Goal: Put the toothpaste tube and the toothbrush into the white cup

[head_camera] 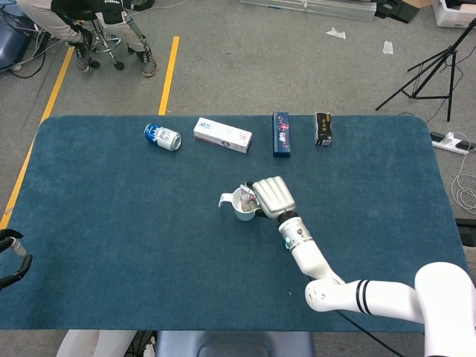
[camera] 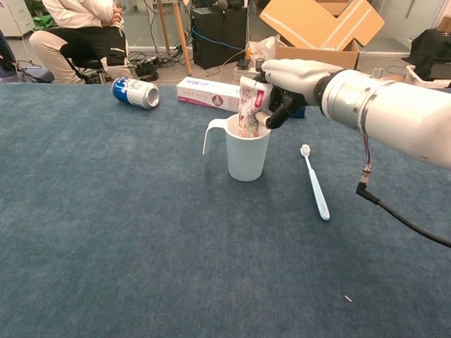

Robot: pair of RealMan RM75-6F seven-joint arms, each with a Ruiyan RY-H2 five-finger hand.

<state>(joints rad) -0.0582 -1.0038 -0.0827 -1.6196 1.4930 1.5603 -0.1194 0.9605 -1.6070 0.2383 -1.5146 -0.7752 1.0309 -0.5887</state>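
At the far left edge of the surface (head_camera: 111, 245), the left hand (head_camera: 13, 256) only peeks in, but I can see that it is partly open. It holds nothing that I can see.

Along the back edge lie a blue can (camera: 137, 92) on its side and a white box (camera: 211, 94). Further right are a dark blue box (head_camera: 281, 134) and a small black box (head_camera: 323, 129).

Near the middle stands the white cup (camera: 247, 152), with its handle to the left. The toothpaste tube (camera: 249, 107) stands upright with its lower end in the cup. The right hand (camera: 290, 79) holds the top of the tube.

The toothbrush (camera: 314, 182) lies flat on the surface, just right of the cup and not touching it. It is not in the cup yet.

The tube is tall and the cup looks light. If the hand pulls sideways when it lets go, the tube could lean and tip the cup over. The arm is also close above the toothbrush and could knock it away.
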